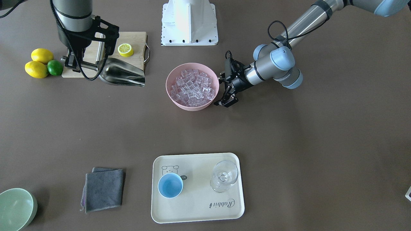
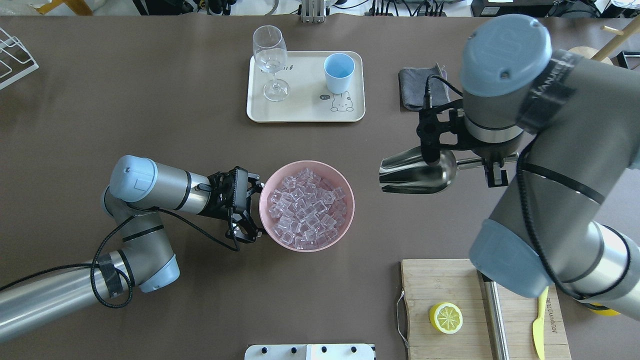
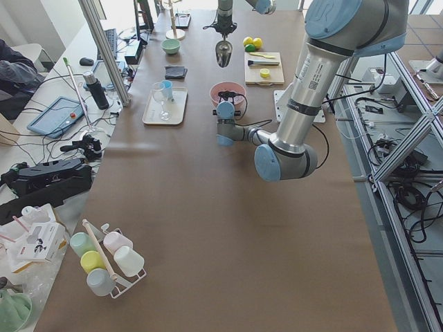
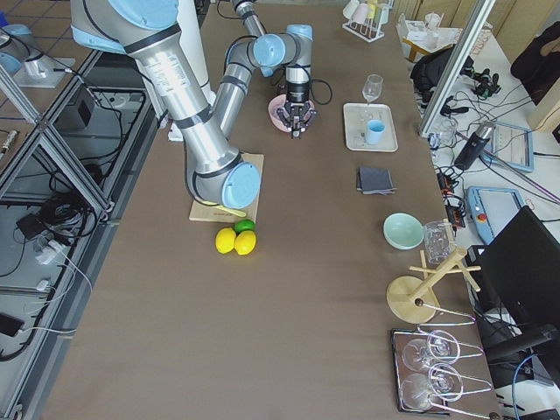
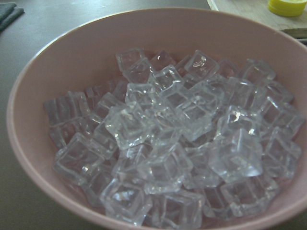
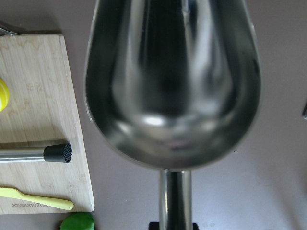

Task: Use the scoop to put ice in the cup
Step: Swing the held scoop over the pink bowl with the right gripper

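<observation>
The right claw (image 1: 74,63) pinched the short handle of the scoop (image 2: 417,172), holding it above the tabletop (image 2: 150,125) just beyond the cutting board (image 2: 440,285) at the robot's edge, its open mouth turned toward the pink bowl (image 2: 351,210). The left claw (image 2: 251,211) lay with its fingers spread just beside that bowl's rim at the tabletop's middle, the ice (image 2: 305,207) heaped inside. The cup (image 2: 339,72) stood on the tray (image 2: 300,107) near the far edge, beside a stemmed glass (image 2: 270,55).

Clear ice (image 2: 306,210) heaps in the pink bowl (image 1: 192,107), the empty steel scoop (image 2: 417,172) hangs aloft, the light-blue cup (image 2: 339,72) stands empty.
</observation>
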You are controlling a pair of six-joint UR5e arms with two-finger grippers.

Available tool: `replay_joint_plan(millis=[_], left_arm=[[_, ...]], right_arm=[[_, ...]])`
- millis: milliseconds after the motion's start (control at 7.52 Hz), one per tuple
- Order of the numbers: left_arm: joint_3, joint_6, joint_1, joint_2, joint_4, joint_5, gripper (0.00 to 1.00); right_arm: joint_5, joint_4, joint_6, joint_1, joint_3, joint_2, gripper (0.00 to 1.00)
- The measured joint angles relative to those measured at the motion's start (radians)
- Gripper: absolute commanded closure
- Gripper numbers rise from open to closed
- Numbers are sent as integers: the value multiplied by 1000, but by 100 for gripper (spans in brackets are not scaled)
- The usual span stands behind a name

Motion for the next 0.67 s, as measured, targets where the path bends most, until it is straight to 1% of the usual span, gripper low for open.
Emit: replay_joint_plan(millis=[266,399,665], left_arm=[[0,-5,7,-2,9,0,2],[0,-6,11,-3,12,0,2],[0,-6,13,-4,16,1,2]], right_arm=[[-52,-99,-28,-57,-136,167,100],[-75,-139,-37,-77,-175,223,100],[-105,-177,-43,-109,-236,278,100]])
